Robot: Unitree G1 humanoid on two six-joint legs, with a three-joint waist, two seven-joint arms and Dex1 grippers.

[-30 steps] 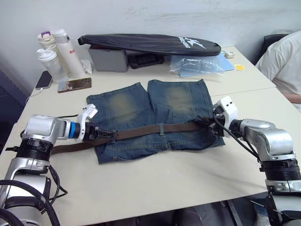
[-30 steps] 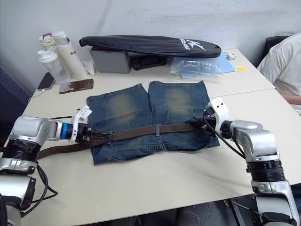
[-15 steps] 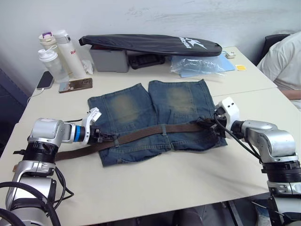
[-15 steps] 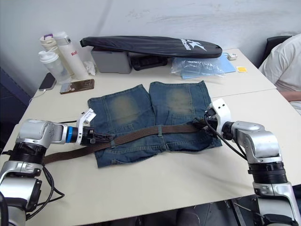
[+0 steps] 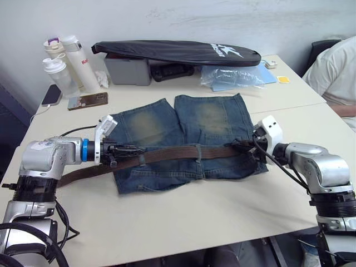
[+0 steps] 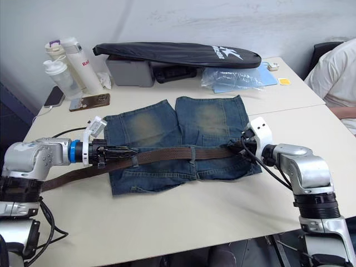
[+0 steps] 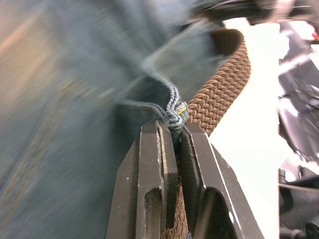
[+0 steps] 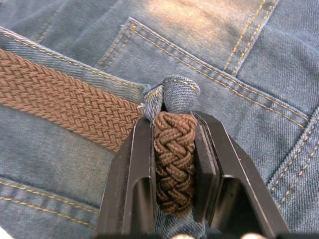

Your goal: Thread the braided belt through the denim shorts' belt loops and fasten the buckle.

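The denim shorts (image 5: 178, 119) lie flat on the table, legs pointing away from me. The braided belt (image 5: 172, 154) runs across the waistband, under a belt loop (image 5: 198, 151), and its tail (image 5: 78, 174) trails off to the left on the table. My left gripper (image 7: 177, 124) is shut beside the belt at the shorts' left edge, with a bunched bit of denim pinched at its fingertips (image 7: 159, 132). At the waist's right edge, my right gripper (image 8: 173, 119) is shut on the belt, held edge-on against a belt loop (image 8: 177, 94). The buckle is hidden.
Behind the shorts lie a long black zipped bag (image 5: 178, 51) on a grey box (image 5: 128, 70), a clear plastic bag (image 5: 236, 75), bottles (image 5: 61, 75) and two phones (image 5: 88, 100). A person (image 5: 334, 72) sits at the right. Bare tabletop (image 5: 194, 211) extends toward me.
My left gripper has shut on a bit of denim and lifted it slightly away from me, so the belt now runs straighter across the waist. The right gripper has not moved.
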